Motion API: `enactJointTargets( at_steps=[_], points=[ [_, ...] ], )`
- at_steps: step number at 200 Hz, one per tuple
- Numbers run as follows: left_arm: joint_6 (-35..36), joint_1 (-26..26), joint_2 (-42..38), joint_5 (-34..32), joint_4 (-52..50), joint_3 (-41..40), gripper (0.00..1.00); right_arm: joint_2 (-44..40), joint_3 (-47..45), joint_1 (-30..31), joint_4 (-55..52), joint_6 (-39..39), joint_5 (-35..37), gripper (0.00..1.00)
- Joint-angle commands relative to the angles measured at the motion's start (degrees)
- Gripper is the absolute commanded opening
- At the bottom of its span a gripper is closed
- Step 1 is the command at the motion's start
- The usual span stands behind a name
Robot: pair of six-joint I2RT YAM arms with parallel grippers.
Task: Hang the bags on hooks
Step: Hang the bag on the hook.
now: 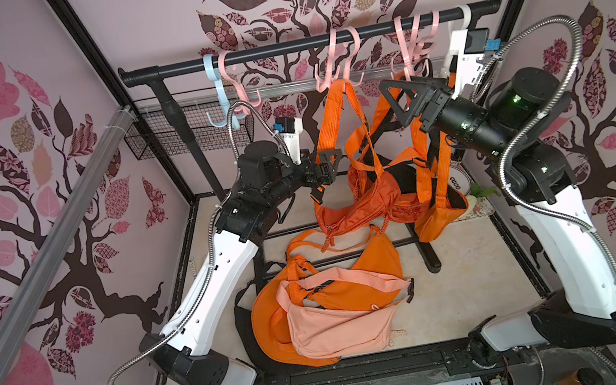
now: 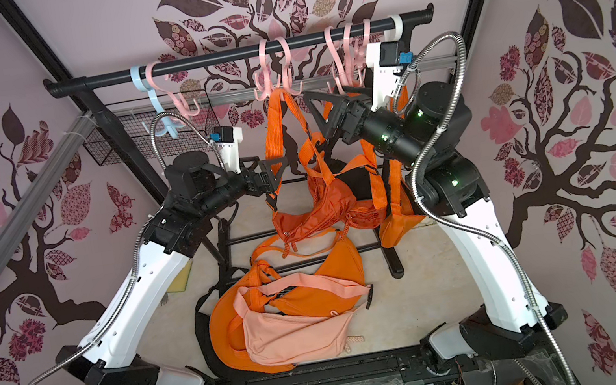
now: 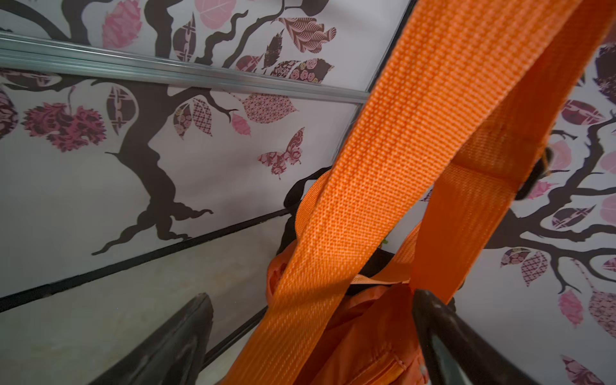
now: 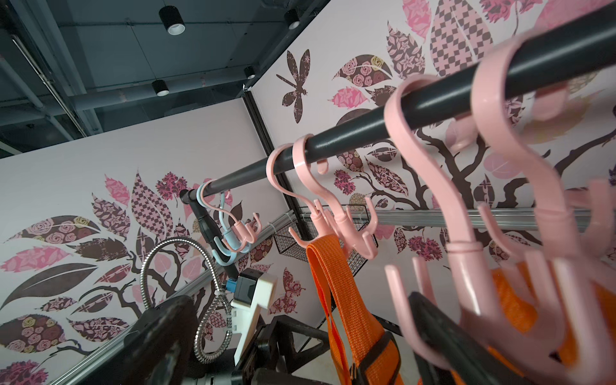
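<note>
Beige floor (image 1: 477, 284), heaped bags (image 1: 337, 313), pink leaf-patterned walls (image 1: 148, 18)

— Where does the strap (image 3: 416, 150) end in the left wrist view?
— Cut off by the frame edge, like both fingers (image 3: 166, 346)
— And the near hooks (image 4: 465, 250) in the right wrist view?
— Blurred; in a top view the right gripper (image 1: 392, 104) partly covers what hangs from them
</note>
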Motion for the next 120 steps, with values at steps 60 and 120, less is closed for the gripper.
enactJointTargets(
  at_steps=[60,120],
  points=[
    [0.2,1.0,-10.3,-7.2,-2.2,-13.2,0.98,-3.2,2.5,-0.2,-5.1,4.1,-13.2,1.00],
    [0.8,1.1,-17.6,-9.5,2.5,-27.2,0.98,0.0,2.6,-9.2,0.1,22.9,-20.7,1.00]
  ],
)
